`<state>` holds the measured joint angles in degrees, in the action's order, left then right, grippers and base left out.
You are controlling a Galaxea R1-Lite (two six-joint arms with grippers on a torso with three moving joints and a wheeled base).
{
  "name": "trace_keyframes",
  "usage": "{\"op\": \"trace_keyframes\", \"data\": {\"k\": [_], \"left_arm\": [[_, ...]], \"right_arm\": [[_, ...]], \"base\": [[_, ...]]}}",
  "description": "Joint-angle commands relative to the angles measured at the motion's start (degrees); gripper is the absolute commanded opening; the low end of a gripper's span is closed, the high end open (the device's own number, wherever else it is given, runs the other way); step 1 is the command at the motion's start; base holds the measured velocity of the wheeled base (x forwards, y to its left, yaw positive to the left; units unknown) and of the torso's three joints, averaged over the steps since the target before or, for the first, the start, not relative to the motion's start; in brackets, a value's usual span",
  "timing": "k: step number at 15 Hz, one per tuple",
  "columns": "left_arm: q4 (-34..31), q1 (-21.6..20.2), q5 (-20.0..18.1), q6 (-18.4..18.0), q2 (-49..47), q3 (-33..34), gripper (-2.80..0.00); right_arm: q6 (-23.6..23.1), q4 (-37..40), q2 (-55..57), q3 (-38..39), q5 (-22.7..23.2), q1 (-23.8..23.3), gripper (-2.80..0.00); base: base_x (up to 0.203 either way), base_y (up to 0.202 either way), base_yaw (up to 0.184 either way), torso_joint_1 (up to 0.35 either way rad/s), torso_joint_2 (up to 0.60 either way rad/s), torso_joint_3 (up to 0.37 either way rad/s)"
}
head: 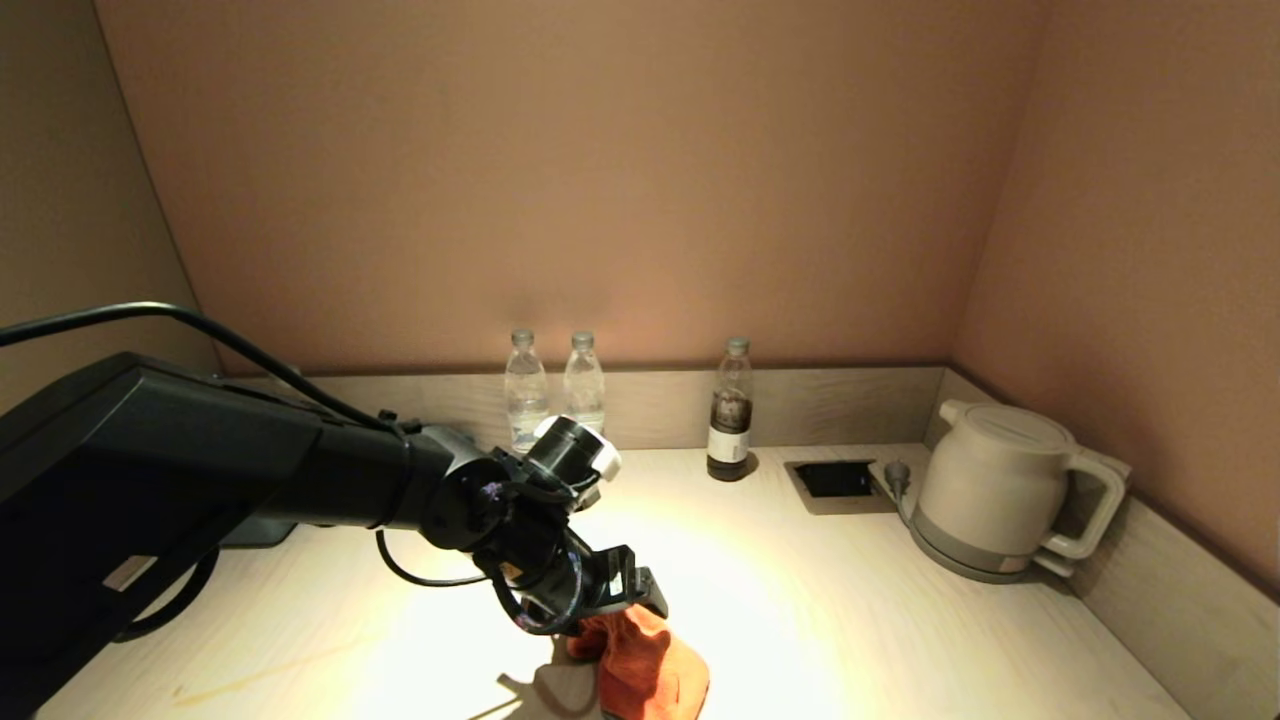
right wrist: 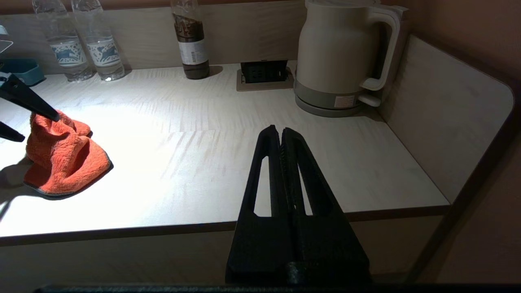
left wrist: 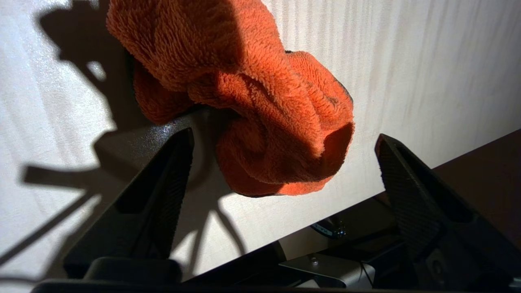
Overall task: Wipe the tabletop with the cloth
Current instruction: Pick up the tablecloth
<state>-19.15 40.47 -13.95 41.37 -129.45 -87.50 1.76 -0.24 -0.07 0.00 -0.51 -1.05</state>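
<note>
The orange cloth [head: 650, 665] lies bunched in a heap on the pale tabletop [head: 850, 600], close to its front edge. My left gripper [head: 625, 590] hangs open just over the heap's top. In the left wrist view the cloth [left wrist: 260, 101] sits between the two black fingers [left wrist: 171, 179], with a gap on each side, and the left gripper [left wrist: 285, 134] grips nothing. The right wrist view shows the cloth [right wrist: 65, 162] with its dark grey edge flat on the tabletop. My right gripper [right wrist: 281, 131] is shut and empty, held off the table's front edge on the right side.
Two clear water bottles [head: 525, 390] and a dark bottle [head: 731, 410] stand along the back rim. A cream kettle [head: 1000, 490] sits in the back right corner beside a recessed socket [head: 835, 478]. A blue-grey box [right wrist: 16, 69] is at the back left. A low rim [head: 1180, 600] bounds the right side.
</note>
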Motion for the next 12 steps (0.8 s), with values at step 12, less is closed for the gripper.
{"op": "trace_keyframes", "data": {"k": [12], "left_arm": [[-0.54, 1.30, -0.03, 0.46, 0.89, 0.20, -2.80]], "right_arm": [[0.00, -0.02, 0.07, 0.00, 0.07, -0.01, -2.80]], "base": [[0.000, 0.000, 0.000, 0.000, 0.00, 0.000]]}}
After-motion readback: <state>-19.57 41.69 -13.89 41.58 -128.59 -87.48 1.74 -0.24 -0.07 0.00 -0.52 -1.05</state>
